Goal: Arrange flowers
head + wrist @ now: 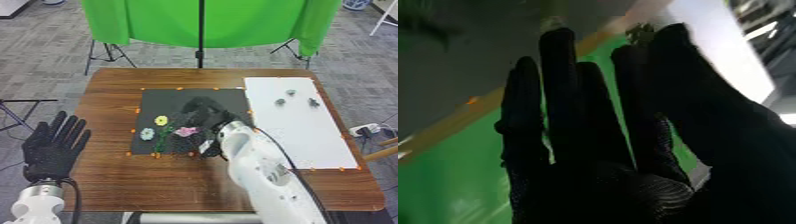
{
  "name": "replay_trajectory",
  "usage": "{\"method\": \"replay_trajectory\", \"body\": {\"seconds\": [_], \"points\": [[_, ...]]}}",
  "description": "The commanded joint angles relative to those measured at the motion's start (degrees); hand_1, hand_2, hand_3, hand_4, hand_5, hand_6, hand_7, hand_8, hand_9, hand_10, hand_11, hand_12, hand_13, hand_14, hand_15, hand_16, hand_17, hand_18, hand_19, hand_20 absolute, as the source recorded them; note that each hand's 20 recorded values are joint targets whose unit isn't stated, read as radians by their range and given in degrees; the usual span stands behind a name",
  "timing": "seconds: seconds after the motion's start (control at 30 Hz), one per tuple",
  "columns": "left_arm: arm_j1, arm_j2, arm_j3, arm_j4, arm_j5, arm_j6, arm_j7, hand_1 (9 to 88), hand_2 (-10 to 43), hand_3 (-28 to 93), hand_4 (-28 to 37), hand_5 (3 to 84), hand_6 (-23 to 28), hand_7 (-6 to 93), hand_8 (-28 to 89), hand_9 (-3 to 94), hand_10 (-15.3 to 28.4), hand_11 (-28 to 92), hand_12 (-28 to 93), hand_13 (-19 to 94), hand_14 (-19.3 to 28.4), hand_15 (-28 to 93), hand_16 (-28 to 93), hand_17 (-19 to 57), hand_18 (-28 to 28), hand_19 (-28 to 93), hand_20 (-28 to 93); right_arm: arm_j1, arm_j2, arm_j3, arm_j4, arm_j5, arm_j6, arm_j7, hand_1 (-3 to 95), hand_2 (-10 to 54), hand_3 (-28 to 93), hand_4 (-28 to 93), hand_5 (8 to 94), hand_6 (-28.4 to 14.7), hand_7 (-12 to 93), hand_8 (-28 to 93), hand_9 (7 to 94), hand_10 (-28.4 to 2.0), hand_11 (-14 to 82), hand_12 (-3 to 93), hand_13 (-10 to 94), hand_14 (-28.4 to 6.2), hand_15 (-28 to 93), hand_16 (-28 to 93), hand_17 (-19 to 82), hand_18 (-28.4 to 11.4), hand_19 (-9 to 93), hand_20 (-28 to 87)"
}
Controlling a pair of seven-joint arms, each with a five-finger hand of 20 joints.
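Flower job on the desk, by the look of it a flat layout. Yellow flower, blue flower and pink flower lay on the black mat, toward the desk's left edge. Blue was nearest that edge, yellow a bit farther back, pink on the inboard side. Green stems ran toward the near edge, blooms fanned out above; my guess, that was so each head read separately and the stems looked like one bunch. The dark backing probably helped contrast.

Three grey-green pieces sat on the white sheet, up by the desk's far right corner and spaced apart. Looked like a supply spot: easy to pick singly, clear of the layout.

Right hand was over the mat, inboard of the pink flower. Fingers long and straight with gaps between, no clear grip on anything. Likely there to place or adjust a part; a low sweep could have dragged the pink one.

Left hand was off the desk's left edge, fingers straight and slightly apart, empty. Made sense: out of the right arm's way.
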Motion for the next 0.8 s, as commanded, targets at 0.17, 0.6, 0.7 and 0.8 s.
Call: {"method": "replay_trajectory", "body": {"seconds": [0.17, 0.6, 0.7, 0.8], "points": [[2.0, -0.7, -0.16, -0.48, -0.96, -0.79, 2.25, 29.7, 1.0, 80, -28.3, 39.7, 7.4, 12.0, -10, 35.5, 13.0, 16, 10, 29, 11.8, 16, -1, -5.3, 12.3, 28, 12, 9.3, 11.2, 13.3, 12.3, -7.9, 10.7, 7.7, 43.7, -9.5, 82, -28, 50.4, -3.6, 14, -11, 43.7, -15.7, 7.5, 15.2, 41, -14.3, 32, 16, 20, -20.0, 71, 33], [2.3, -0.68, -0.18, -0.66, -1.12, -0.68, 2.41, 29.3, 1.9, 80, -28.3, 39.9, 7.4, 12.1, -10, 35.9, 13.1, 16, 10, 29, 11.9, 16, -1, -5.3, 12.3, 29, 12, 8.2, 11.5, 15.8, 17.6, -10.8, -1.9, 6.2, 53.1, -9.5, 76, -28, 56.7, 0.5, 18, -13, 53.8, -11.5, 10.4, 15.1, 50, -10.9, 31, 21, 22, -19.9, 73, 36], [2.3, -0.69, -0.17, -0.65, -1.12, -0.59, 2.35, 29.3, 2.0, 80, -28.3, 40.0, 7.5, 12.1, -11, 35.9, 13.1, 16, 10, 29, 11.9, 16, -1, -5.3, 12.3, 29, 12, 8.6, 10.8, 14.8, 19.8, -11.5, -1.2, 5.5, 54.1, -9.5, 74, -28, 57.1, 0.6, 18, -13, 54.5, -11.3, 10.6, 15.3, 52, -10.7, 32, 21, 23, -19.9, 73, 36], [2.1, -0.74, 0.05, -0.57, -1.31, -0.5, 2.43, 29.3, 2.1, 80, -28.3, 40.1, 7.5, 12.1, -10, 35.9, 13.1, 16, 10, 29, 11.9, 16, -1, -5.3, 12.3, 29, 12, 9.0, 10.3, 13.8, 22.0, -12.2, 0.5, 4.4, 56.5, -9.5, 70, -28, 58.4, 1.3, 18, -13, 56.0, -10.4, 10.9, 15.3, 54, -9.5, 33, 21, 24, -19.3, 73, 37]]}}
